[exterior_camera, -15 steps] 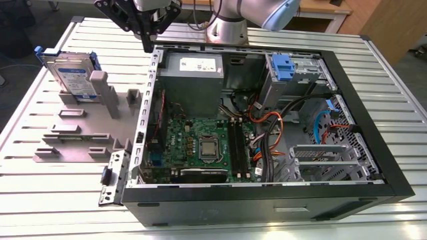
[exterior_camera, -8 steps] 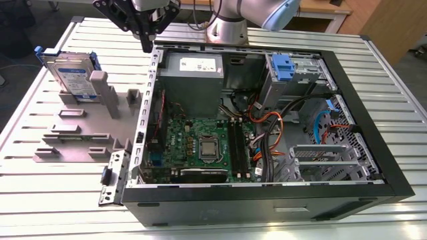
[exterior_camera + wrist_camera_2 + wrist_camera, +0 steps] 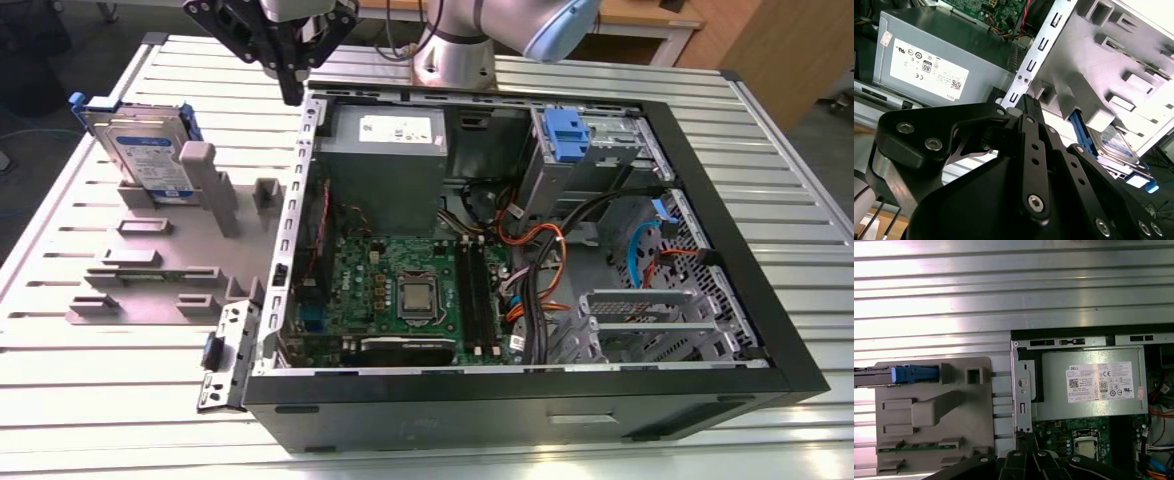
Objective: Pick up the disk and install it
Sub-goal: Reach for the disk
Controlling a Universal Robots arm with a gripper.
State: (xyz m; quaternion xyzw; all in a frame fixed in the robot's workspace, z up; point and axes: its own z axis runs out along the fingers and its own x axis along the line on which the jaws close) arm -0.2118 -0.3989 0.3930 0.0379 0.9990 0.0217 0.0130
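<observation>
Exterior view, upper left: the disk (image 3: 140, 150) stands on edge in a grey holder (image 3: 160, 280), long axis upright; the pincer (image 3: 290, 92) hangs narrow, empty. Second wrist view: the pincer (image 3: 1028, 102) sits over the case wall (image 3: 1039, 55). First wrist view: disk (image 3: 914, 374) edge-on. A straight drop would likely strike that wall.

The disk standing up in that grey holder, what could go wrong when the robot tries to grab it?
1. The gripper hangs beside the thin metal wall of the computer case; swinging toward the disk, it might clip that wall.
2. The disk stands on edge in the grey holder, a grey post right beside it; an off grab could tip it or hit the post.
3. Loose cables lie near the drive cage and might snag the disk going in.
</observation>
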